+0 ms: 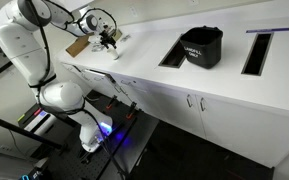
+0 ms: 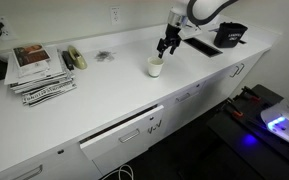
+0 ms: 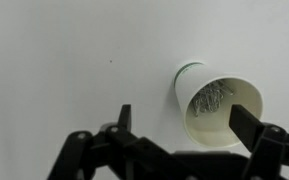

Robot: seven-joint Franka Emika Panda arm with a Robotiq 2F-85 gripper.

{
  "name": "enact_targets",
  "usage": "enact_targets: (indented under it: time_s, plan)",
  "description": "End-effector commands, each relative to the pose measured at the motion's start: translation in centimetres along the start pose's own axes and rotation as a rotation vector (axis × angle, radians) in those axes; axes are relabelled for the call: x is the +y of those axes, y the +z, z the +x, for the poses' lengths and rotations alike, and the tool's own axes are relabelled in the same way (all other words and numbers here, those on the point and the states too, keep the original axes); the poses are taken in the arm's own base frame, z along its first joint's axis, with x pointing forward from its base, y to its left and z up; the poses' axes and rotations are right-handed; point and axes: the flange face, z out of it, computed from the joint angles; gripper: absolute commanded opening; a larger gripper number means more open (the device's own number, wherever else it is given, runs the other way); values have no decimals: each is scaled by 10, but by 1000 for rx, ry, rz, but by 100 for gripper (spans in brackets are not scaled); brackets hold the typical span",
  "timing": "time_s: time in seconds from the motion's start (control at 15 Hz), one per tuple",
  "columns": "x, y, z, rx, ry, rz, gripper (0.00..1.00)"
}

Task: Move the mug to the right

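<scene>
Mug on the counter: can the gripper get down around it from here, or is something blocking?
Probably yes. The gripper hovers open just above the mug, with bare counter all round it. In the wrist view the mug sits off-centre between the jaws, so shift sideways first.

Wrist view: the black gripper [image 3: 182, 118] ran off the bottom edge, body out of sight, and one of its fingers [image 3: 246, 125] covered part of the small cream cylindrical mug [image 3: 209, 100]. In an exterior view that mug could be seen just below the gripper [image 1: 106, 40]. In an exterior view, whether the fingers [image 2: 165, 47] touched the mug [image 2: 155, 67] could not be told.
</scene>
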Motion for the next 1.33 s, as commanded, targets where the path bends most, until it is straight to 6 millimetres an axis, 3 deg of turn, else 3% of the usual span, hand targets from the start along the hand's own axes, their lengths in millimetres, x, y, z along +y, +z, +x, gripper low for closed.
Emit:
enact_targets:
  time_s: [0.0, 0.2, 0.27, 0.4, 0.93, 1.0, 1.27]
  plan:
    - [-5, 12, 16, 23, 13, -31, 100]
    - [-5, 23, 21, 14, 10, -41, 100]
    - [-6, 25, 22, 12, 5, -42, 75]
    - [-7, 29, 24, 10, 6, -44, 68]
    - [-17, 32, 23, -5, -10, -52, 5]
    - [-18, 32, 22, -7, -12, -50, 1]
    - [-20, 31, 18, -26, -37, -60, 1]
